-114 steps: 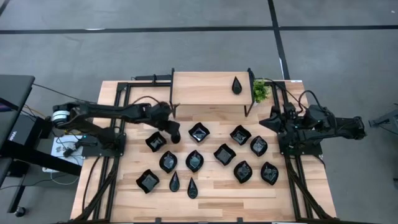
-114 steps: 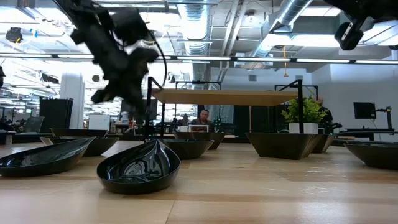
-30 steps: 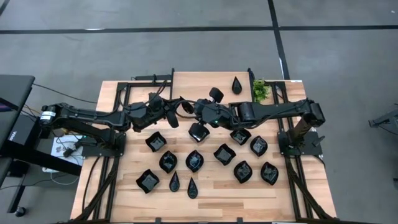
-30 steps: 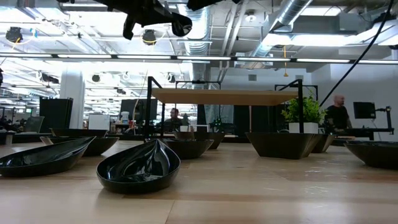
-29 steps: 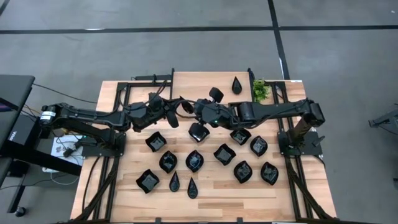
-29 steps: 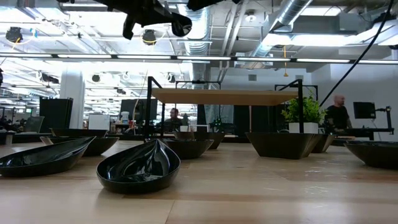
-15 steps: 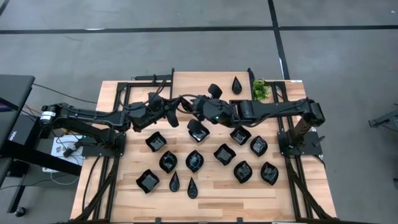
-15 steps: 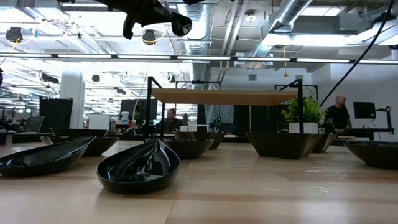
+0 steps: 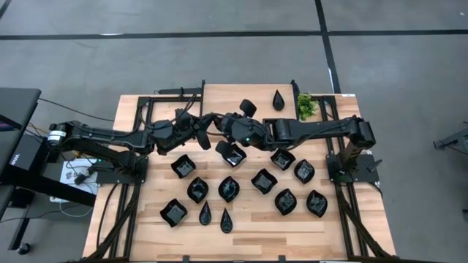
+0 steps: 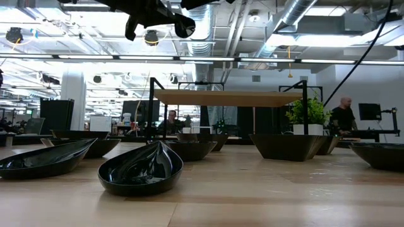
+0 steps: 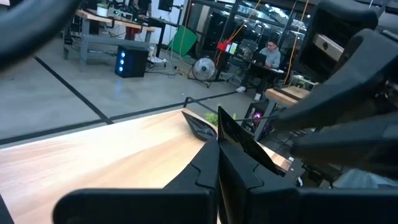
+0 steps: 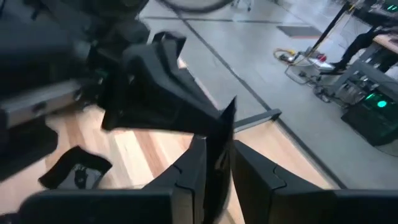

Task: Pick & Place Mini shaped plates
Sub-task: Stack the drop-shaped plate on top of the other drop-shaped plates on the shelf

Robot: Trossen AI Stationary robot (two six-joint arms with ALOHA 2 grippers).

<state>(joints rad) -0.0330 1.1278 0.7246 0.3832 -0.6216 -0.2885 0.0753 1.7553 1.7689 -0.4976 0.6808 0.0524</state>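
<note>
- The wooden table has a raised wooden shelf along its far edge. One teardrop plate sits on the shelf, pointed tip aimed at the far edge, long axis running front to back. The little green plant is just beside it at the shelf's right end.
- None of the black mini plates has anything in it. Roughly a dozen sit scattered on the tabletop in front of the shelf, all resting flat and hollow side up.
- At the near edge there are two more teardrops side by side, tips pointing toward the shelf. From the low camera the closest one looks like a shallow glossy bowl with its tip up.
- The right gripper is up in the air over the middle of the table by the shelf's front edge, its fingers part open around the rim of a dark plate. Its wrist camera shows the thin edge between the two parted fingers, with the plate standing edge-on out past the fingertips.
- The left gripper hangs right next to it, nearly nose to nose, fingers pressed together. It's the one holding that plate.
</note>
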